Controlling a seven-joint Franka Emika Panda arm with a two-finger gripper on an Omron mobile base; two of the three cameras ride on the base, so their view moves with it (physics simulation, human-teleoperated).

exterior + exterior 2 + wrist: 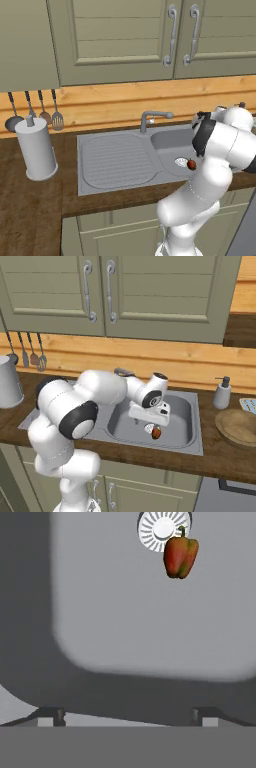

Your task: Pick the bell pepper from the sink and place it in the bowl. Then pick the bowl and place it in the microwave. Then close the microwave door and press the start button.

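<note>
The bell pepper (pixel 180 556), red with a green tinge, lies on the floor of the sink (pixel 186 440) basin beside the round drain (pixel 162 529). It also shows as a small dark red lump (pixel 156 432) (pixel 191 164). My gripper (pixel 150 420) hangs well above the basin, not yet over the pepper, apart from it. In the hand view the gripper (pixel 127 717) is open wide, with nothing between its fingertips (pixel 50 716). The wooden bowl (pixel 239 427) sits empty on the counter right of the sink. The microwave and its door are out of view.
A curved faucet (pixel 150 118) stands behind the basin, with the ribbed drainboard (pixel 115 160) to its left. A soap dispenser (pixel 222 393) stands between sink and bowl. A grey canister (pixel 36 149) and hanging utensils (pixel 44 112) are at the far left. Cabinet doors (pixel 95 291) hang overhead.
</note>
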